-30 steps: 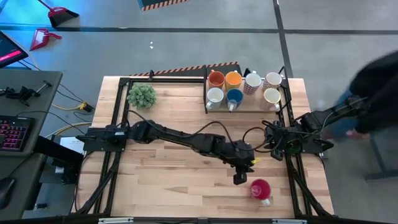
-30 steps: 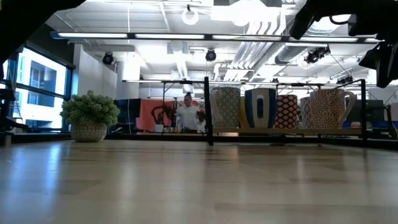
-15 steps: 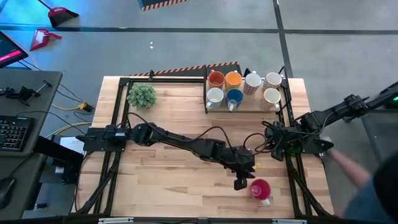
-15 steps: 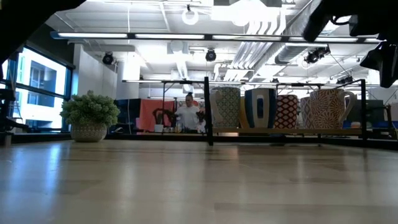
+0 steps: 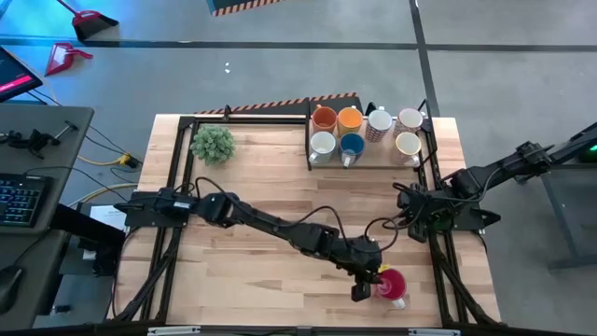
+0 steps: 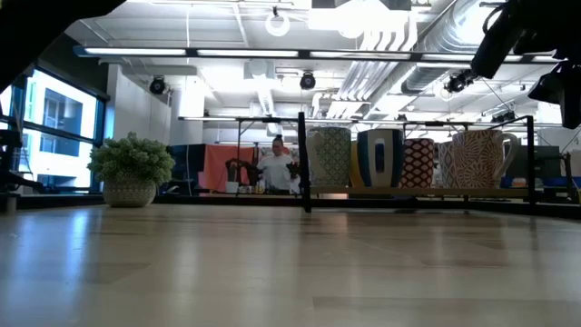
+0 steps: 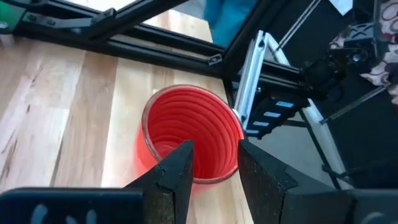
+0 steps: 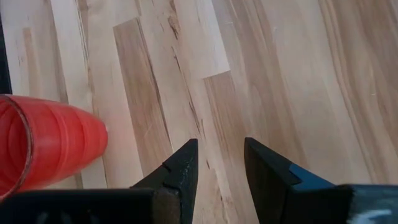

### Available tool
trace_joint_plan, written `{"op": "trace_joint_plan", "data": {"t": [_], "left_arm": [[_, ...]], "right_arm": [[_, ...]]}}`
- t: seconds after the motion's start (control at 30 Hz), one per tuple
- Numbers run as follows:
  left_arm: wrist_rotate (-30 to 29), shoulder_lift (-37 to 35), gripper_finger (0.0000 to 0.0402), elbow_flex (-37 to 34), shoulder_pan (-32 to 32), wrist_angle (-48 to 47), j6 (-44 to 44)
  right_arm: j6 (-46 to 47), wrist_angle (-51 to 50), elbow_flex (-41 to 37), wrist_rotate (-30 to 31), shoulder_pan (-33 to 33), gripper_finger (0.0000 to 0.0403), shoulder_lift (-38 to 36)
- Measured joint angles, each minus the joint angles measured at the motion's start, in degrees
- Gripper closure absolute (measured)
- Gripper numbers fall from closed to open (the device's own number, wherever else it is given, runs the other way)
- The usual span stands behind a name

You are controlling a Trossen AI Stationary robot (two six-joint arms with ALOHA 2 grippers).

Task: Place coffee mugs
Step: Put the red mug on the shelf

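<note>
A red-pink mug [image 5: 392, 284] stands upright on the table near its front right corner, mouth up [image 7: 189, 134]. My left gripper [image 5: 360, 291] is stretched across the table to it. Its open fingers [image 7: 214, 171] slant down over the rim on the mug's left side, and no touch shows. My right gripper [image 5: 417, 222] waits open [image 8: 221, 162] over bare wood by the right rail, with the red-pink mug [image 8: 43, 146] off to one side. Several more mugs, orange [image 5: 324, 118], blue [image 5: 352, 145], patterned [image 5: 378, 123] and white [image 5: 408, 143], stand in a rack [image 5: 366, 166] at the far right.
A green potted plant [image 5: 213, 143] stands at the far left. Black frame rails [image 5: 438, 187] run along the table's sides, one close to the red-pink mug's right. Bare wood lies open in the middle and near left. A person [image 6: 275, 168] stands far back in the room.
My left gripper has gone toward the table's near right corner and down, closing on the red-pink mug from its left, its fingers still apart. The mug has not moved. A person beside the table's right edge has gone out of view.
</note>
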Motion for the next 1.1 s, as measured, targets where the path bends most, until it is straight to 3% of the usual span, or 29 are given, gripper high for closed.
{"op": "trace_joint_plan", "data": {"t": [0.33, 0.5, 0.6, 0.7, 0.87, 0.97, 1.1], "left_arm": [[-2.1, -1.1, 0.0289, 0.8, 0.3, -0.6, 4.0], [-2.5, -9.4, 0.0295, 0.9, 2.0, -1.1, 10.6], [-2.5, -14.3, 0.0310, 1.0, 2.9, -9.1, 15.4], [-4.3, -18.3, 0.0326, 0.8, 3.5, -23.4, 16.1], [-14.7, -23.3, 0.0345, 0.8, 3.4, -44.0, 15.9], [-23.1, -24.7, 0.0350, 0.7, 4.5, -46.5, 13.9], [-21.9, -29.3, 0.0355, 0.8, 5.6, -50.4, 13.2]], "right_arm": [[1.1, 2.7, 0.0, -4.5, 0.0, 0.0295, 0.0], [-1.1, 3.6, 0.0, -3.3, 0.0, 0.0295, -0.3], [-1.4, 3.6, 0.0, -2.4, 0.0, 0.0295, -1.4], [-1.3, 3.7, 0.0, -2.4, 0.0, 0.0295, -3.7], [-1.1, 4.3, 0.0, 0.4, 0.0, 0.0295, -8.4], [-0.9, 6.2, 0.0, 2.1, 0.0, 0.0295, -10.1], [0.0, 11.4, 0.0, 3.3, 0.0, 0.0295, -10.5]]}}
